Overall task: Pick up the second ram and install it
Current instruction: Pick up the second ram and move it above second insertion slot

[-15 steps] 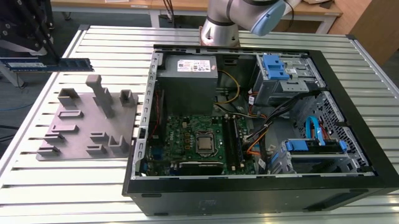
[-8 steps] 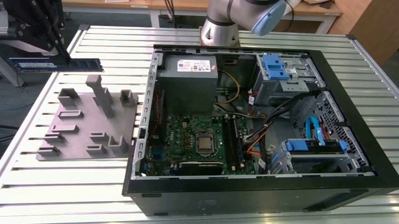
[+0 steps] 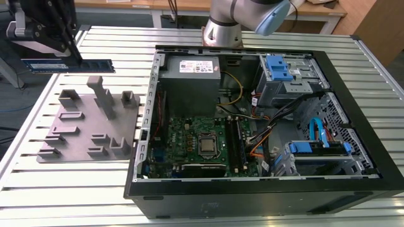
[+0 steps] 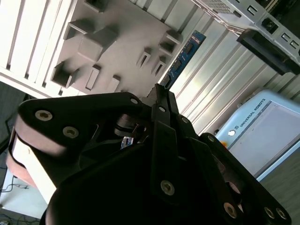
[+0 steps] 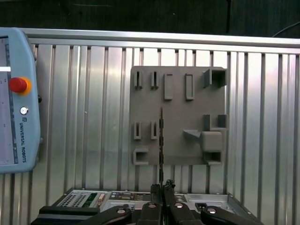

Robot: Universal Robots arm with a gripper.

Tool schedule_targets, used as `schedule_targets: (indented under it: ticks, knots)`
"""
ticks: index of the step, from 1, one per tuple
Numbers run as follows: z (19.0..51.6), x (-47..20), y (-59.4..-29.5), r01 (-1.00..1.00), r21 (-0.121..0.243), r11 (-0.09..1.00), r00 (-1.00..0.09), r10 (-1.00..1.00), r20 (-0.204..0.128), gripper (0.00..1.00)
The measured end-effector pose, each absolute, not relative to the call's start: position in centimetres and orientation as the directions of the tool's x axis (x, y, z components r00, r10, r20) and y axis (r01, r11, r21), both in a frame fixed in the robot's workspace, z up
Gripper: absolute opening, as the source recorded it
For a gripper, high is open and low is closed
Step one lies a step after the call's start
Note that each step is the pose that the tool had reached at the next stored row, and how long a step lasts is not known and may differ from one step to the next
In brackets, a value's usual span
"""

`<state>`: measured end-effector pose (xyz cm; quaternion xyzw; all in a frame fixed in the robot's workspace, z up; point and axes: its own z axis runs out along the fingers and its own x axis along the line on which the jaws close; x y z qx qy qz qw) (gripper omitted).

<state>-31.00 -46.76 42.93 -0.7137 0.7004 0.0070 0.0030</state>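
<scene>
One claw (image 3: 74, 57) is pinched narrow on one ram (image 3: 67, 65), gripping it near its middle. The stick hangs level in the air at the exterior view's upper left, over the far side of the one grey tray (image 3: 75, 127). In the second wrist view the ram (image 4: 185, 56) sticks out past the claw (image 4: 161, 91), its blue face and black chips showing; the chips are too small to count. In the first wrist view the ram (image 5: 161, 140) shows edge-on as a thin dark line from the claw (image 5: 162, 186) across the tray (image 5: 178, 117).

The tray lies flat on the ribbed metal surface (image 3: 63, 189), its upright blocks bare. Just beside it, toward the exterior view's right, one open case (image 3: 252, 198) lies on its side, with one green motherboard (image 3: 189, 132) and two blue brackets (image 3: 277, 66) inside. One pendant (image 5: 18, 93) rests on the surface, well apart from the tray.
</scene>
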Motion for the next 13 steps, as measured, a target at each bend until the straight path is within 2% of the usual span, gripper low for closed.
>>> schedule_targets:
  ticks: [13]
  knots:
    - [42.9, -28.3, -46.8, -1.000, 0.007, -0.019, 0.019, -1.000, -0.014, 0.13]
